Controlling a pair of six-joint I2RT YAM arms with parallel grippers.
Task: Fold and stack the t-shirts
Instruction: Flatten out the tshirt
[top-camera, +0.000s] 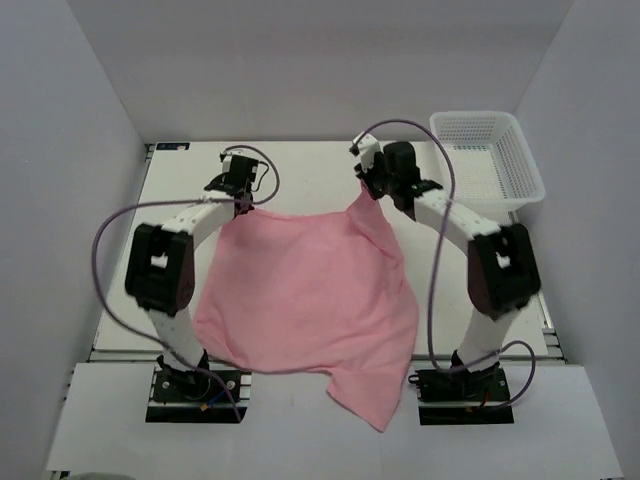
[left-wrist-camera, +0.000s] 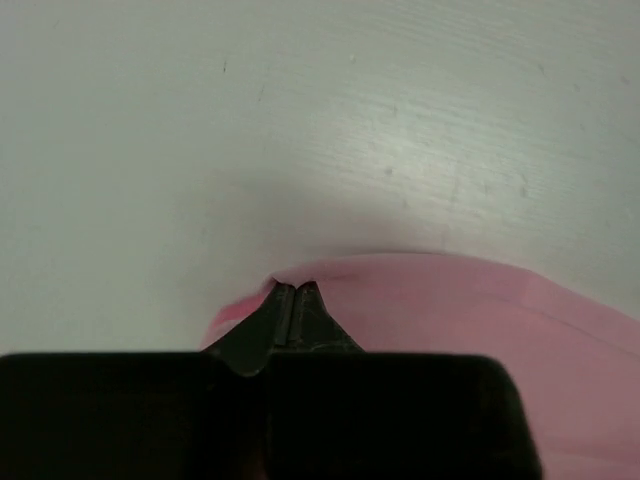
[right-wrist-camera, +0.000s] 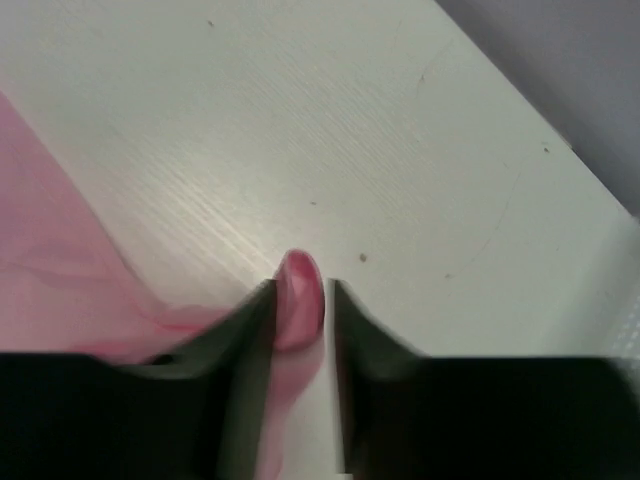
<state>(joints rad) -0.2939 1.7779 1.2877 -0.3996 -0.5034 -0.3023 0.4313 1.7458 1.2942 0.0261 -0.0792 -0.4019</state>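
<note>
The light-pink t-shirt lies spread across the table between my arms, with its near edge hanging over the front. My left gripper is shut on the shirt's far left corner, its jaws pressed together over the cloth edge low over the table. My right gripper is at the far right corner, which rises in a peak toward it. In the right wrist view the jaws stand slightly apart. A fold of the pink cloth stands between them against the left finger, with a thin gap to the right finger.
A white plastic mesh basket stands at the far right corner of the table. Grey walls enclose the table on the left, back and right. Purple cables loop beside both arms. Bare white table lies beyond the shirt.
</note>
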